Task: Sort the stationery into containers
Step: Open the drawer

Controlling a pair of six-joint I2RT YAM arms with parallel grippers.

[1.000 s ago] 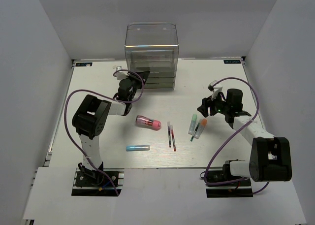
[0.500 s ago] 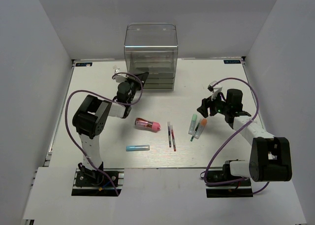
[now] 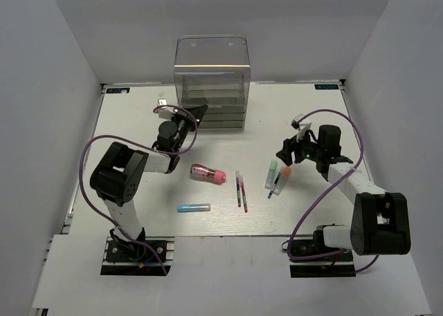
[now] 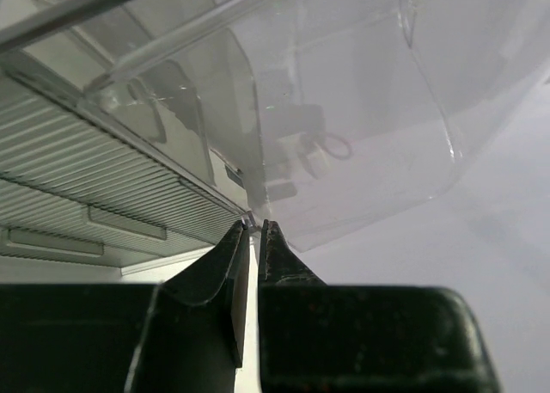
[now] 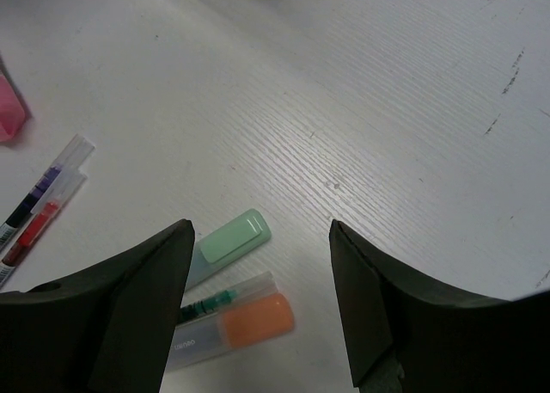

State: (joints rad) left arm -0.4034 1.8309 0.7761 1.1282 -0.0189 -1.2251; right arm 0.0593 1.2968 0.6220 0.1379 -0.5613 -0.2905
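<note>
Left fingers (image 4: 225,268): I see them pressed together, nothing visible between them; tips sit right at a lower corner edge of the tall clear plastic drawer organiser (image 3: 212,74).
Left gripper (image 3: 192,111): at the organiser's left front corner, level with the drawer stack.
Light blue stick (image 3: 193,207): flat on the white table (image 3: 131,129), left of centre, nearest my side.
Stubby pink cylinder (image 3: 209,172): on its side, beyond the stick, well apart from the organiser.
Thin purple pen (image 5: 39,187), thin red pen (image 5: 34,230): side by side, parallel, mid-table.
Pale green marker (image 5: 228,242): flat, right of the pens.
Thin green pen (image 5: 206,305): tucked against the orange-capped marker (image 5: 249,320), just beside the green one.
Right fingers (image 5: 146,281): spread wide, holding nothing.
Right gripper (image 3: 287,153): poised over the green and orange markers, touching neither.
</note>
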